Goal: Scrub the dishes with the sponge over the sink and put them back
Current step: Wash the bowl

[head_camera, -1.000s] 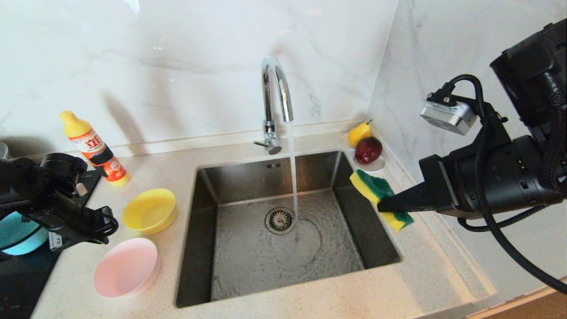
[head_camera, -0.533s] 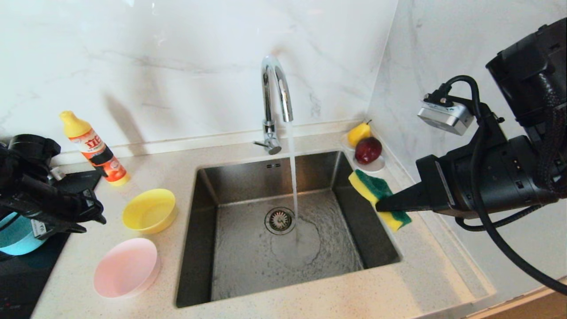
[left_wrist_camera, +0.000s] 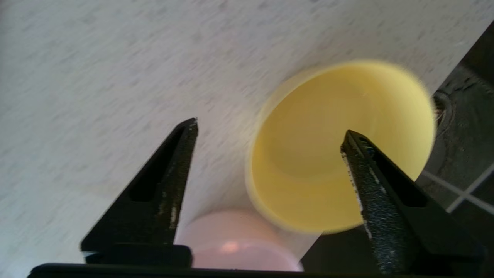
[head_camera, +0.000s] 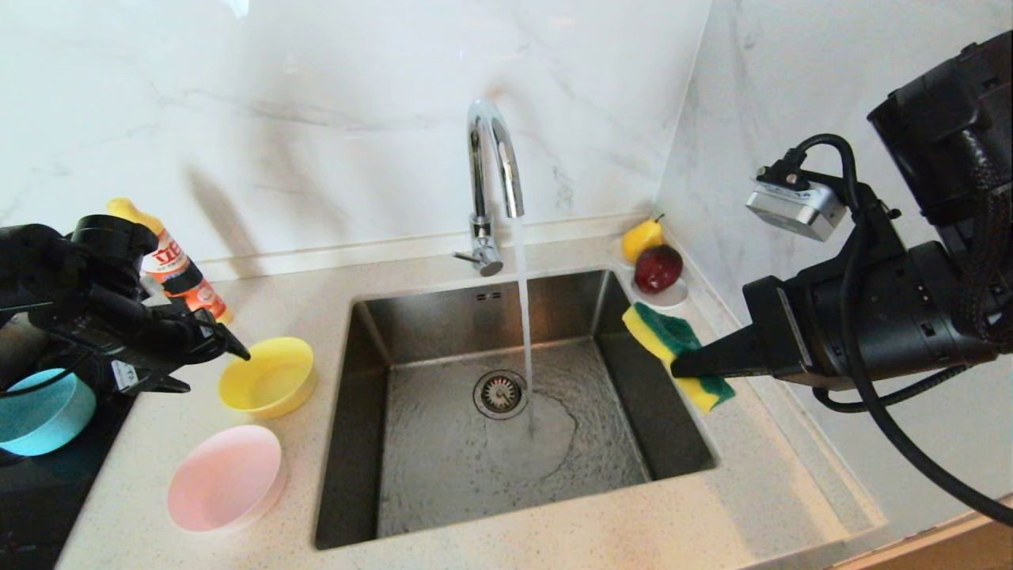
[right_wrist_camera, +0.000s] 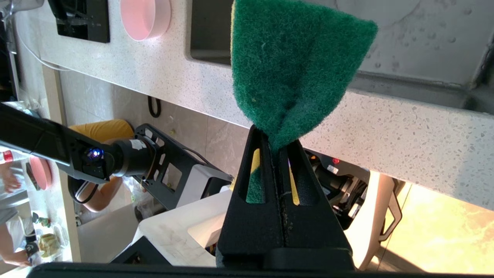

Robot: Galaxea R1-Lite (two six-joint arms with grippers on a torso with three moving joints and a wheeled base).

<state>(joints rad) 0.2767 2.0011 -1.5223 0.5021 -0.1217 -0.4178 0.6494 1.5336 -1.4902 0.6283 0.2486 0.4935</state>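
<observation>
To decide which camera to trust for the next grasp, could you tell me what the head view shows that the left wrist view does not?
Only the head view shows the teal bowl, the running faucet, and the right gripper shut on the sponge at the sink's right edge. Both views show the left gripper open, its fingertips straddling the yellow bowl's rim. Both show the yellow and pink bowl on the counter.

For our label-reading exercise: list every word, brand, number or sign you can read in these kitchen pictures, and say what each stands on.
Orange-and-yellow plastic detergent bottle: red characters on a white label, partly hidden behind the left arm; too blurred to read.
Square stainless-steel sink: two small dark slots on the back wall, not text.
Green-and-yellow sponge, yellow plastic bowl, pink plastic bowl, teal plastic bowl: no lettering.
</observation>
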